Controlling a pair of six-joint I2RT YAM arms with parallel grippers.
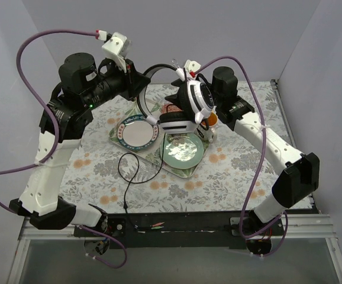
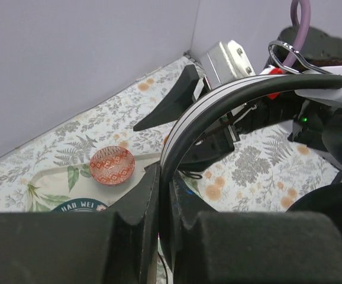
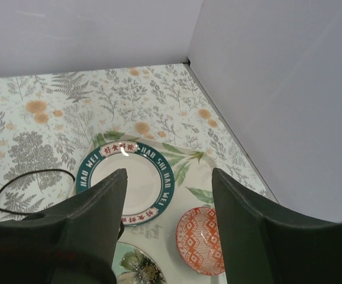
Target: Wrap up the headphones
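Observation:
The headphones hang in the air over the tray. Their thin black headband (image 1: pixel 157 67) arcs between both arms, with one white-and-black earcup (image 1: pixel 201 100) by the right wrist and the other (image 1: pixel 174 123) lower. My left gripper (image 1: pixel 140 90) is shut on the headband (image 2: pixel 218 100), which is pinched between its fingers (image 2: pixel 147 195). The thin black cable (image 1: pixel 129 171) hangs down and loops on the table; it also shows in the right wrist view (image 3: pixel 17 176). My right gripper (image 1: pixel 174 99) is open and empty (image 3: pixel 166 174) beside the upper earcup, above the plates.
A tray (image 1: pixel 115 129) holds a teal-rimmed plate (image 1: pixel 138 134), a green floral plate (image 1: pixel 181 151) and an orange patterned bowl (image 3: pixel 203 239). The bowl also shows in the left wrist view (image 2: pixel 112 164). Walls close the back and both sides. Purple robot cables loop beside both arms.

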